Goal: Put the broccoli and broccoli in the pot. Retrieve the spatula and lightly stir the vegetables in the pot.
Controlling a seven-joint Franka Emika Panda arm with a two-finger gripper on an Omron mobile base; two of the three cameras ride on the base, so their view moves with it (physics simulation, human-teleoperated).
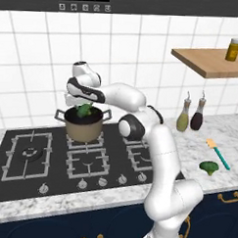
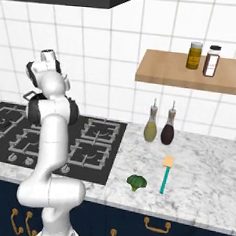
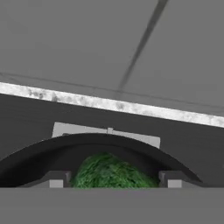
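Pincer (image 1: 83, 107) hangs over the pot (image 1: 84, 127), its fingers wide apart with a broccoli floret (image 1: 84, 110) between them at the pot's mouth; whether the fingers grip it or have let it go I cannot tell. From the hand view the floret (image 3: 109, 171) sits between the two fingertips (image 3: 56, 180), above the dark inside of the pot (image 3: 52, 153). That pot stands on a rear burner of the black hob (image 1: 26, 156). A second floret (image 1: 208, 167) lies on the marble surface (image 1: 228, 135) right of the hob, just beside the spatula (image 1: 218, 153). Two bottles (image 1: 189, 116) stand behind them by the tiled wall, under a wooden shelf (image 1: 207, 61)
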